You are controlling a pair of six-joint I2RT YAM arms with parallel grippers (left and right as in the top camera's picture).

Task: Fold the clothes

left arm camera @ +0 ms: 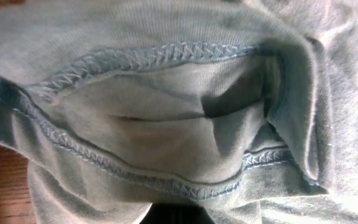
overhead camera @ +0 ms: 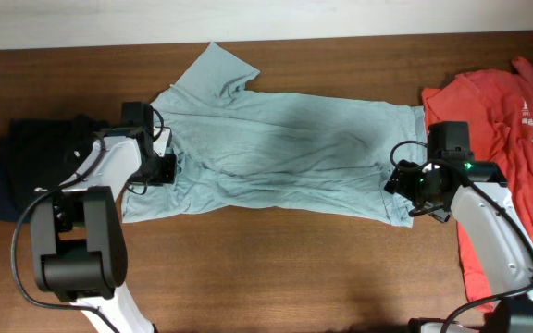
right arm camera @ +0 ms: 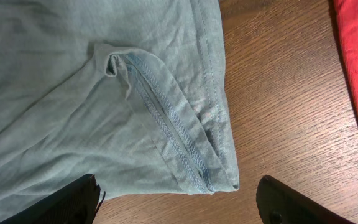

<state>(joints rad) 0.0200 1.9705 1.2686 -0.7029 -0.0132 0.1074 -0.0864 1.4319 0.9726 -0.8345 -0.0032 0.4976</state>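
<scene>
Grey-blue T-shirt [overhead camera: 285,153] spans left tool [overhead camera: 168,169] to right tool [overhead camera: 398,182].

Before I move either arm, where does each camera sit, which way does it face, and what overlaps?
Overhead: fixed above the table, looking straight down; both arms show, left gripper and right gripper at opposite ends of the grey-blue T-shirt.
Left wrist: close against bunched T-shirt fabric and seams; its fingers are not clearly visible.
Right wrist: looks down on the hem corner and wood; open fingers frame the bottom.
Shared: overhead and right wrist both show the orange-red shirt.
</scene>
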